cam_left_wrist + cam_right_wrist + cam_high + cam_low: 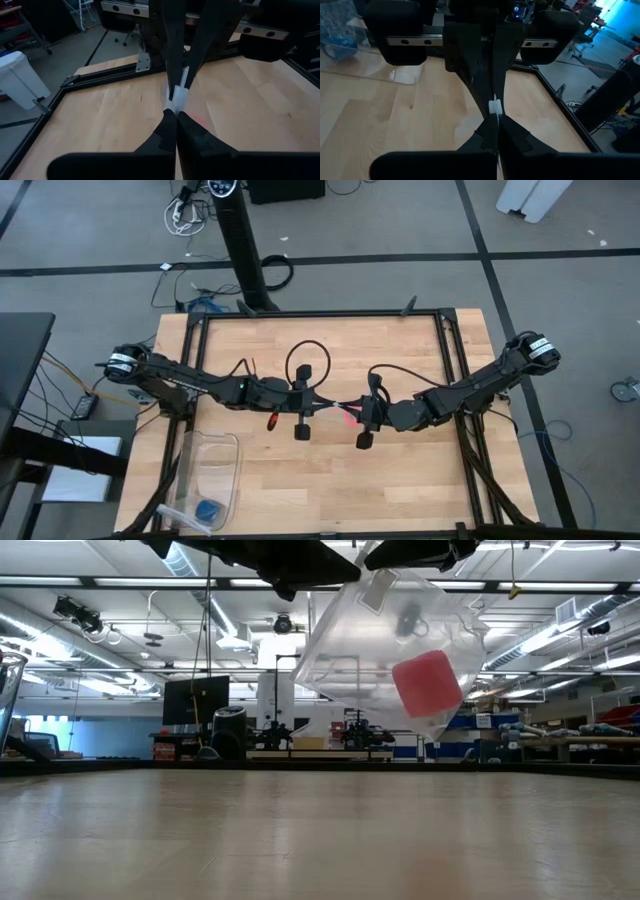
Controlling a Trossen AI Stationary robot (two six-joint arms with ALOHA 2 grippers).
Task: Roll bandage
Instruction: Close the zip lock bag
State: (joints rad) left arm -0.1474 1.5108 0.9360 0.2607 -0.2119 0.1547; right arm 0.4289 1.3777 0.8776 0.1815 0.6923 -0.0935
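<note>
Both claws meet nose to nose above the middle of the table, lifted clear of it: the left gripper [176, 112] and the right gripper [495, 117] are each pinched tight on the top edge of a clear plastic bag [385, 640], holding it up between them. Inside that bag sits the bandage [428, 683], already a compact pink-red roll, resting against the lower corner as the bag hangs tilted. From above it shows only as a pink-red spot between the grippers. Off to the near left corner of the table [400, 480] lies a clear tray [210, 470] with a small blue object [208, 509]. To my eye the rolling looks done and the roll bagged; what seems left is closing or setting the bag down.
</note>
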